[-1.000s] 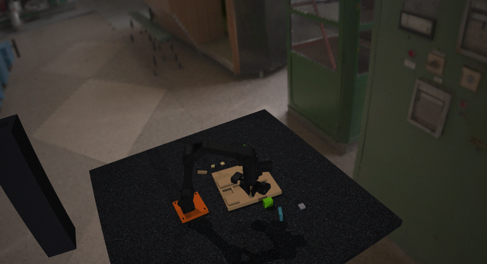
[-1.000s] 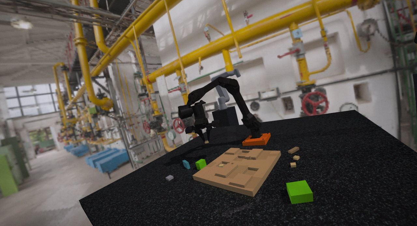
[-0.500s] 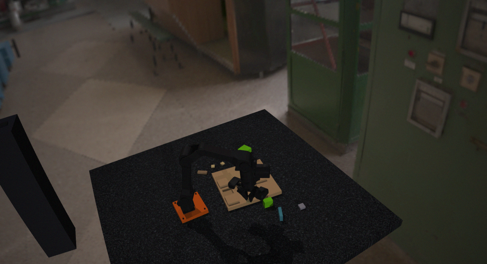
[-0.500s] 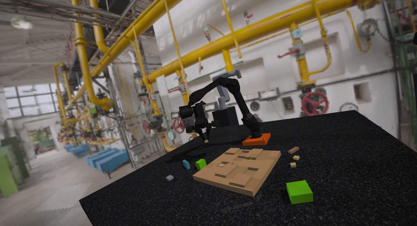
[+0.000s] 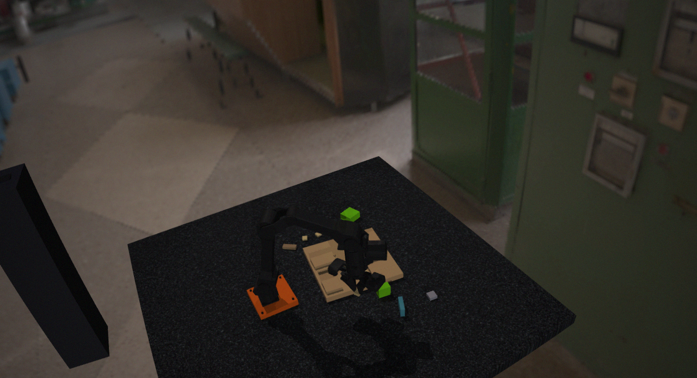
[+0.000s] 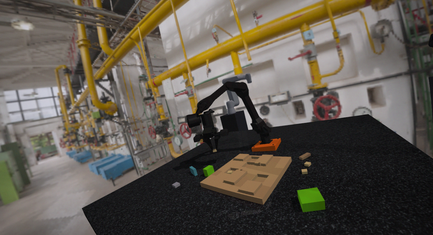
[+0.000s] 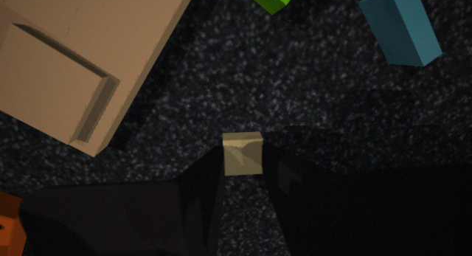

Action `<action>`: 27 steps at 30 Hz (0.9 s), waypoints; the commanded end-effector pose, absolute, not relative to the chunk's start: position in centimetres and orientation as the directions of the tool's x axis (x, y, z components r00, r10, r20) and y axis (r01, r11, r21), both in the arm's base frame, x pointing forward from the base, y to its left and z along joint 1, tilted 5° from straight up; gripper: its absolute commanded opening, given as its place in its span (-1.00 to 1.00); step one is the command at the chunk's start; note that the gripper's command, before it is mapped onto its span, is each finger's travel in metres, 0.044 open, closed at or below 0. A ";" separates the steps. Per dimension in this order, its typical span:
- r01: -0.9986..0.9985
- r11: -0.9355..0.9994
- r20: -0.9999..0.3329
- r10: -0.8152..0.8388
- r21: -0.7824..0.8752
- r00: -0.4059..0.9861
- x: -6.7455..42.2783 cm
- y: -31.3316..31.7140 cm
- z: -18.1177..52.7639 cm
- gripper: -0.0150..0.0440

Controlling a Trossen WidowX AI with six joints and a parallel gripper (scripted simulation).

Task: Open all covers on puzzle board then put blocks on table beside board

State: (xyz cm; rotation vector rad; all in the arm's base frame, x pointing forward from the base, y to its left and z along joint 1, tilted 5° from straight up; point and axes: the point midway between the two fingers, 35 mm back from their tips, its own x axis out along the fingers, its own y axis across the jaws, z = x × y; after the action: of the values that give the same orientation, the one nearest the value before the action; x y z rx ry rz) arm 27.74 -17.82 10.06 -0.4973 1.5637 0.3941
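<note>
The tan puzzle board (image 6: 246, 176) lies mid-table; it also shows in the top view (image 5: 352, 268) and its corner in the wrist view (image 7: 74, 57). Its covers stand shifted and several wells show open; one well holds a small tan block (image 6: 230, 171). My gripper (image 7: 242, 152) is shut on a small tan block (image 7: 243, 153) and holds it above the dark table, just off the board's edge. The gripper also shows in the exterior view (image 6: 214, 148) and in the top view (image 5: 362, 284).
A small green block (image 6: 208, 170), a teal block (image 6: 193, 170) and a grey block (image 6: 176, 184) lie on the table near the gripper. A large green block (image 6: 311, 199) and three tan pieces (image 6: 305, 163) lie past the board. The arm's orange base (image 6: 266, 144) stands behind it.
</note>
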 end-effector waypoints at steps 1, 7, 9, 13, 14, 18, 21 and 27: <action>-0.542 0.839 -0.997 -0.072 -0.044 -0.030 27.6 -17.9 9.1 -0.22; -0.542 0.839 -0.997 -0.072 -0.044 -0.030 27.6 -18.0 8.1 -0.22; -0.542 0.839 -0.997 -0.072 -0.044 -0.030 27.6 -18.0 7.8 -0.22; -0.542 0.839 -0.997 -0.072 -0.044 -0.030 27.6 -18.1 7.1 -0.22; -0.542 0.839 -0.997 -0.072 -0.044 -0.030 27.6 -18.1 6.9 -0.22; -0.542 0.839 -0.997 -0.072 -0.044 -0.030 27.6 -18.1 6.3 -0.22; -0.542 0.839 -0.997 -0.072 -0.044 -0.030 27.5 -18.1 5.8 -0.22; -0.542 0.839 -0.997 -0.072 -0.044 -0.030 27.4 -18.2 4.8 -0.22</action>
State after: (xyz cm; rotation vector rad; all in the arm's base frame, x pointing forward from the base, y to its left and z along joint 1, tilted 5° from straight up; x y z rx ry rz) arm 27.68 -18.19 5.64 -0.4977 1.5636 0.3937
